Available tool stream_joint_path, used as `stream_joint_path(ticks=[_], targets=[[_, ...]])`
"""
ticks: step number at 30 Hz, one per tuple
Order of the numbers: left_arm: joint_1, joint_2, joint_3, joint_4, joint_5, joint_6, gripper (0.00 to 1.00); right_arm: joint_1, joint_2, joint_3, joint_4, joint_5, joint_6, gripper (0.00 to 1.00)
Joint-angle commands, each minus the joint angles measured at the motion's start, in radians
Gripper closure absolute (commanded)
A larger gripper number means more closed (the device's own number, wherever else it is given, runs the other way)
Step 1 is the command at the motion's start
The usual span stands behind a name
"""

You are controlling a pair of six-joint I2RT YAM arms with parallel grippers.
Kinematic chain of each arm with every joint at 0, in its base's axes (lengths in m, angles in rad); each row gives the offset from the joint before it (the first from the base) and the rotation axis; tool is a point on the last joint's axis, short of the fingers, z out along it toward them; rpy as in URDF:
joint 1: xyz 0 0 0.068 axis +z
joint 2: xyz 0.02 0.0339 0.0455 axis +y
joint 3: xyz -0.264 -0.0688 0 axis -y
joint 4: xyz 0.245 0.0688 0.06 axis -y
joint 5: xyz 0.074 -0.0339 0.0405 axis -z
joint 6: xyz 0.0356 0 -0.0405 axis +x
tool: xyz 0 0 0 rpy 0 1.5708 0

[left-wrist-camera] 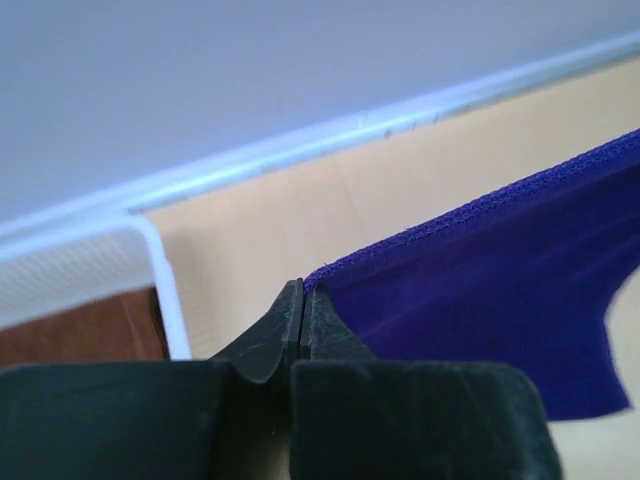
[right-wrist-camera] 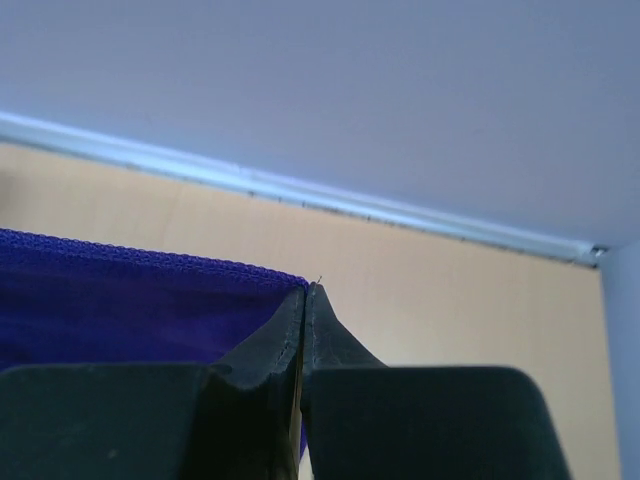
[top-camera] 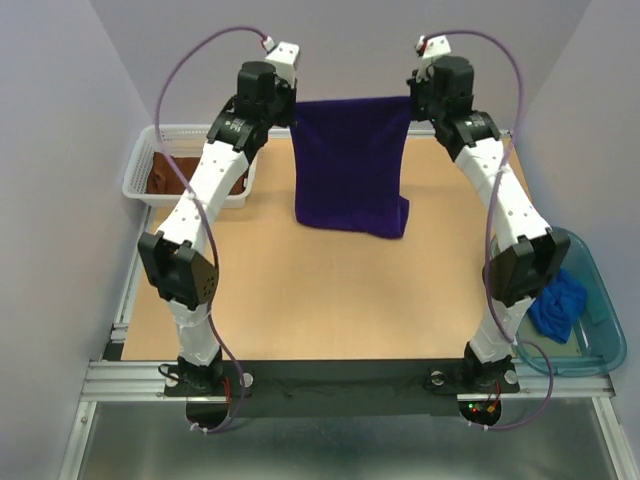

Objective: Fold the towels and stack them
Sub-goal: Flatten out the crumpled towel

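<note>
The purple towel (top-camera: 350, 165) is held up by its top edge between the two arms, over the far half of the bench (top-camera: 330, 300), and hangs as a wide flat sheet with that edge stretched nearly level. The left claw (left-wrist-camera: 302, 292) is clamped on the towel's upper left corner: in the left wrist view its two dark fingers meet tip to tip with the hemmed corner pinched between them, and the cloth runs away to the right. The right claw (right-wrist-camera: 306, 295) is likewise closed on the upper right corner, the hem coming in from the left and ending at the fingertips. The towel's lower edge falls toward the middle of the bench, lower at its right corner than at its left; whether it touches the surface I cannot tell. The brown towel (top-camera: 165, 175) lies in a white basket (top-camera: 135, 165) at the bench's far left edge, beside the left arm. The blue towel (top-camera: 558, 303) sits crumpled in a clear blue tub (top-camera: 600, 345) off the near right side, next to the right arm
</note>
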Motion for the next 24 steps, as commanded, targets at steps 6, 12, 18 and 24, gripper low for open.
stream_joint_path(ticks=[6, 12, 18, 24], targets=[[-0.101, -0.400, 0.031, 0.152, -0.052, 0.078, 1.00, -0.008, -0.319, 0.025, 0.035, -0.106, -0.123, 1.00], [-0.181, -0.636, -0.068, 0.195, 0.015, 0.105, 1.00, -0.007, -0.581, -0.066, 0.038, -0.272, -0.151, 1.00], [-0.198, -0.789, -0.124, 0.186, 0.066, 0.105, 1.00, -0.007, -0.756, -0.107, 0.035, -0.375, -0.135, 1.00], [-0.198, -0.828, -0.152, 0.155, -0.003, 0.084, 1.00, -0.007, -0.778, -0.110, 0.034, -0.372, -0.103, 1.00]])
